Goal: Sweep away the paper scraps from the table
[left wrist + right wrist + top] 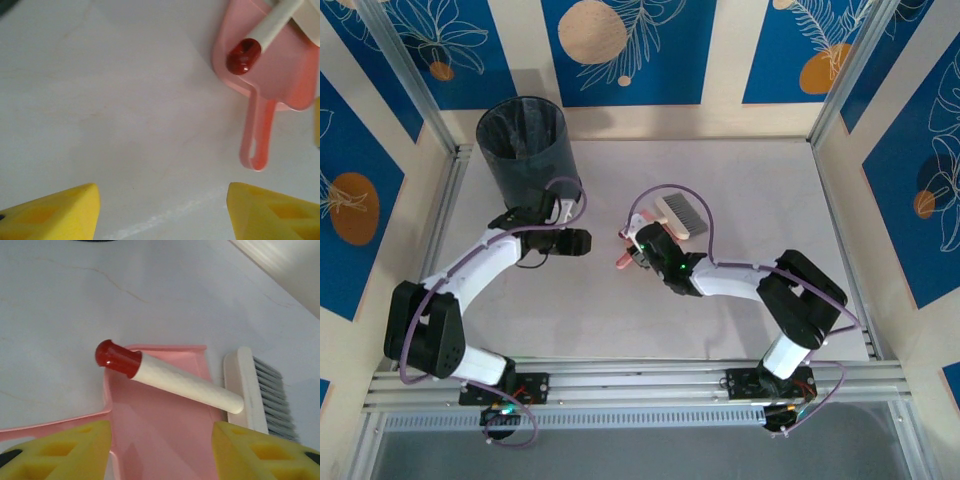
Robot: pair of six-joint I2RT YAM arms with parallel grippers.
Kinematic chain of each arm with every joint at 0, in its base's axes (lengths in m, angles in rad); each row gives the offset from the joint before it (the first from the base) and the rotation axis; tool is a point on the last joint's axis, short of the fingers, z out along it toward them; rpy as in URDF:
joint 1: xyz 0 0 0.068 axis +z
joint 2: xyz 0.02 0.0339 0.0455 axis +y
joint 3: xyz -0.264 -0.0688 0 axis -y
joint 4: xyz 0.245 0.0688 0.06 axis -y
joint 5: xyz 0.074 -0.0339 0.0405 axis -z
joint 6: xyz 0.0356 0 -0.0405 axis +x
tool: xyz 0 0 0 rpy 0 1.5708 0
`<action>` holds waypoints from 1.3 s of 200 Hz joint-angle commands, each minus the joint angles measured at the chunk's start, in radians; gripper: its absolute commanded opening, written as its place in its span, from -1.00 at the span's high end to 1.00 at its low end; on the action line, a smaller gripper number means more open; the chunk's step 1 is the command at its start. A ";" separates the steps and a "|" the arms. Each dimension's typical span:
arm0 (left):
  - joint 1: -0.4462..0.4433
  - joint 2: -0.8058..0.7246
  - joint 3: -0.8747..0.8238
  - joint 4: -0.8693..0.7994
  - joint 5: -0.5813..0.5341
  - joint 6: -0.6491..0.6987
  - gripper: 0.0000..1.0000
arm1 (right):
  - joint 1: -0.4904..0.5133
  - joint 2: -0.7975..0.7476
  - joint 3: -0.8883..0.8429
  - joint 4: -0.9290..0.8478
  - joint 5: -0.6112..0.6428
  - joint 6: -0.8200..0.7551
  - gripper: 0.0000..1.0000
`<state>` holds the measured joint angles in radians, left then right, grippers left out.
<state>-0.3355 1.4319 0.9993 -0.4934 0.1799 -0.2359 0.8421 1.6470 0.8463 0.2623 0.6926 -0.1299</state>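
A pink dustpan (pixel 165 435) lies flat on the white table (pixel 750 190), its thin handle (pixel 257 142) stretched over the surface. A brush lies across the pan, its white handle (pixel 185 382) ending in a red cap (pixel 112 357), its grey-bristled head (pixel 682 213) resting on the table beside the pan. My right gripper (pixel 162 435) hovers over the pan, open, with nothing between the yellow fingers. My left gripper (pixel 160 200) is open above bare table, short of the pan's handle. The paper scraps are out of view.
A dark bin (pixel 527 145) stands at the back left of the table, just behind my left arm. Aluminium rails edge the table, with blue floral wall panels beyond them. Cables loop over both arms.
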 commanded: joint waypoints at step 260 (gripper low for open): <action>0.112 0.080 -0.417 1.015 -0.651 0.356 -1.00 | -0.578 -0.248 -0.239 0.074 0.013 0.280 -0.16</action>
<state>-0.2504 1.4761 0.6121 0.3706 -0.5735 0.1089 0.3111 1.4368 0.6521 0.2249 0.8463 0.1173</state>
